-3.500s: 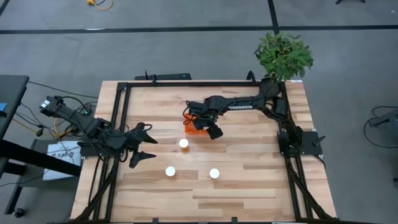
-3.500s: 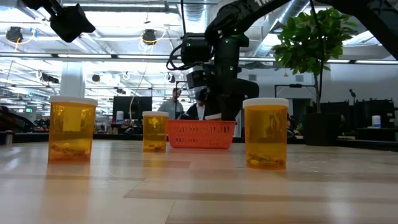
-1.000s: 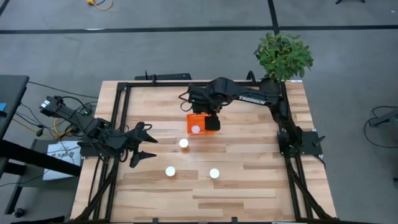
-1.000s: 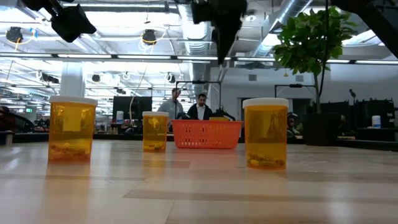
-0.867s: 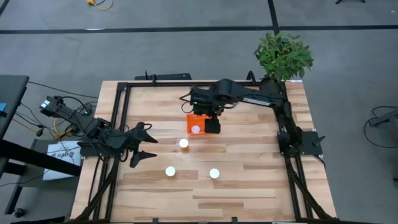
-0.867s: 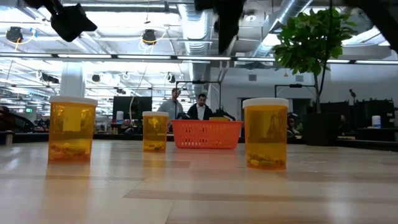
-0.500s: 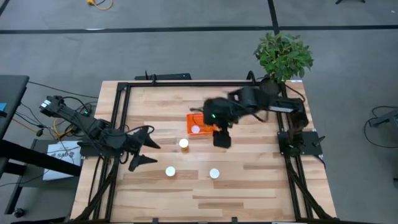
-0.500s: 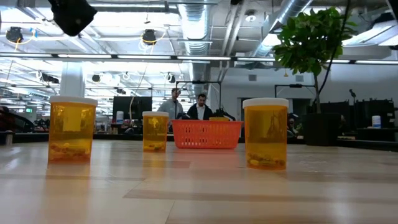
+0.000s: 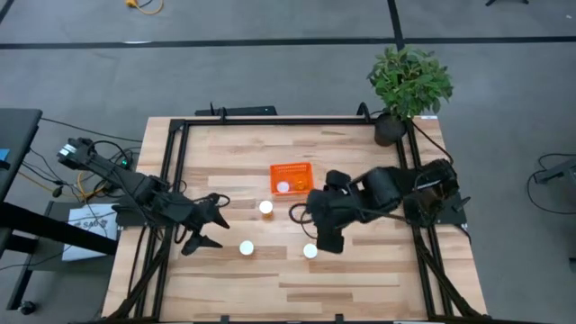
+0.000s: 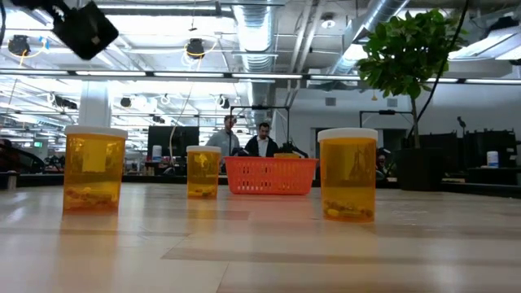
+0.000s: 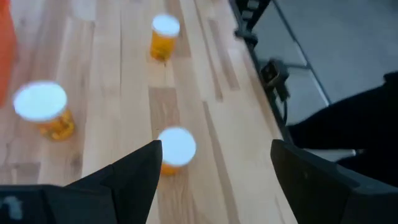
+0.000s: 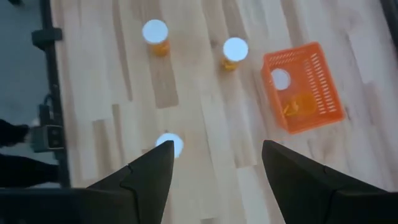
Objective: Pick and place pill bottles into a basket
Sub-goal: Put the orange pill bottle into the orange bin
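Since one bottle already lies in it: we count the basket as partly filled, a white cap showing inside it just below centre of the high view
Bottles left: three pill bottles stand loose on the table, one just below the basket's left corner, one lower left of centre, one lower centre
Our right gripper: the right gripper hangs over the lower-centre bottle, fingers apart with nothing between them, we judge because it is drawing back after its drop in the basket
Our left gripper: the left gripper sits at centre left of the high view, fingers spread and empty, aimed at the lower-left bottle that shows between its tips, apparently lined up for a reach
Why the basket sits there: it rests mid-table between both arms, so either can reach it
Low view: the three bottles stand upright in front of the basket; the plant is at upper right, clear of the work
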You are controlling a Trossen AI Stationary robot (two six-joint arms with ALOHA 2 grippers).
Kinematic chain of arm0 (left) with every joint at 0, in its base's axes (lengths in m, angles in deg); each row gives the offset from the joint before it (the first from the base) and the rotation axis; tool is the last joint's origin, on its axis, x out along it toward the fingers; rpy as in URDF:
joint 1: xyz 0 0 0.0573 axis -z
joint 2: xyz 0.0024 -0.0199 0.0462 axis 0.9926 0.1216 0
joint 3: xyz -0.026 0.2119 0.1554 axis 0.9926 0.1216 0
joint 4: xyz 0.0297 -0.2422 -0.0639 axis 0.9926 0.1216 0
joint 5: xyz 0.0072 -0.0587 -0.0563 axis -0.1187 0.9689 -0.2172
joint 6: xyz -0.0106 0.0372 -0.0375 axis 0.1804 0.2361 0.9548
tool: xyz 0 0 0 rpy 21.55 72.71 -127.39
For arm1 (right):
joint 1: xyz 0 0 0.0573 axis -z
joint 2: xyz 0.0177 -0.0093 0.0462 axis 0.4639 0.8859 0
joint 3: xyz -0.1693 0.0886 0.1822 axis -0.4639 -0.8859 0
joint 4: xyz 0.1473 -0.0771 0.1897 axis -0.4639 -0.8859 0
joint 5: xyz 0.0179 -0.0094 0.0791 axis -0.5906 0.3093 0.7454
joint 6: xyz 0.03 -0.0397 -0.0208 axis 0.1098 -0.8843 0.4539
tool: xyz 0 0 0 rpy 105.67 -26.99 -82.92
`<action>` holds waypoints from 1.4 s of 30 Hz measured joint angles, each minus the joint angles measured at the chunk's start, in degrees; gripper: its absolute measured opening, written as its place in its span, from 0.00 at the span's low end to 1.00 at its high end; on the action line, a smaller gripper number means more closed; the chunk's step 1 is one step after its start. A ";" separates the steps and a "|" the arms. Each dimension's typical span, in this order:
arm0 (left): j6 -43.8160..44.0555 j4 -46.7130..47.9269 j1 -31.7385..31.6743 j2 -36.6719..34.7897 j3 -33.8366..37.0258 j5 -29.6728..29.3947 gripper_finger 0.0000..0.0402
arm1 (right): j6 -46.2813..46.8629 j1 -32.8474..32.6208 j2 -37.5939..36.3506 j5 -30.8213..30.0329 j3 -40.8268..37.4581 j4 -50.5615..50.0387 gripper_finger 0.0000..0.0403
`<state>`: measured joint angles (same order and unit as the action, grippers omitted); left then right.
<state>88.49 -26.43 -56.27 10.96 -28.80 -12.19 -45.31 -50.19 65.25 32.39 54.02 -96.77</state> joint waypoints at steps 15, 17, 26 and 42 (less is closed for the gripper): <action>-7.86 16.69 0.02 28.58 -22.23 0.02 0.72 | -1.83 -2.40 -17.34 -9.83 -0.80 -0.02 0.60; -8.60 18.80 -0.15 30.47 -24.73 0.41 0.72 | -2.11 -2.34 -20.44 -11.85 -2.46 0.08 0.60; -10.66 22.15 -4.23 34.95 -31.52 -0.68 0.72 | -0.04 -0.41 -33.96 -18.16 -17.74 -0.03 0.60; -7.08 22.81 -5.37 41.37 -32.98 0.53 0.72 | 10.01 0.46 -42.32 -18.54 -41.87 2.22 0.60</action>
<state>81.41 -3.62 -61.64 52.33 -61.79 -11.65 -35.30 -49.73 22.93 13.86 12.14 -94.55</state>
